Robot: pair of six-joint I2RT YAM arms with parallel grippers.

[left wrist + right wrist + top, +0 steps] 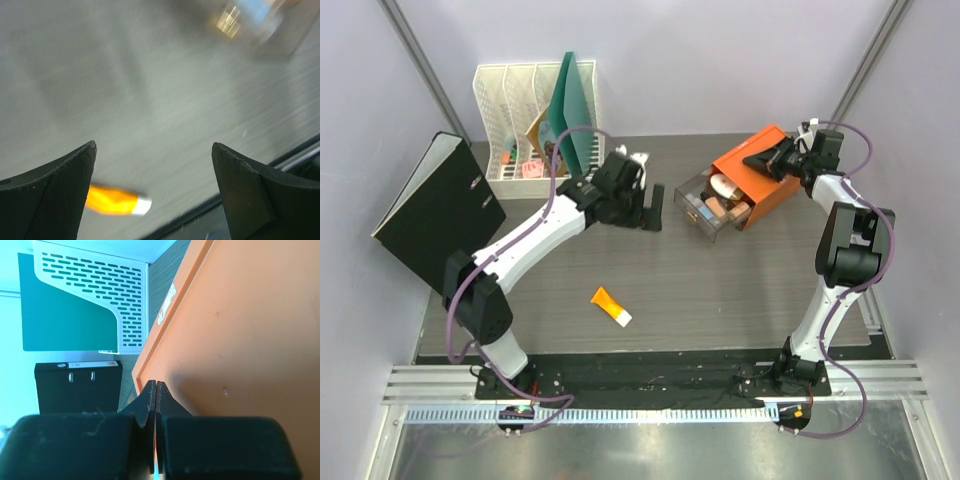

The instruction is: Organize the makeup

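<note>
An orange white-capped tube (611, 307) lies alone on the table's front middle; it also shows blurred in the left wrist view (117, 201), low between my fingers. My left gripper (651, 208) is open and empty, hovering over the table's middle back, well above the tube. The orange drawer box (757, 175) stands at the back right with its clear drawer (698, 208) pulled out, holding a white oval compact (724, 186) and peach bottles (732, 208). My right gripper (770, 160) is shut with nothing between its fingers, resting on the box's orange top (240, 330).
A white file rack (533, 118) with a green folder (576, 105) stands at the back left. A black binder (437, 203) leans at the left edge. The table's front edge and black rail (295, 160) lie near the tube.
</note>
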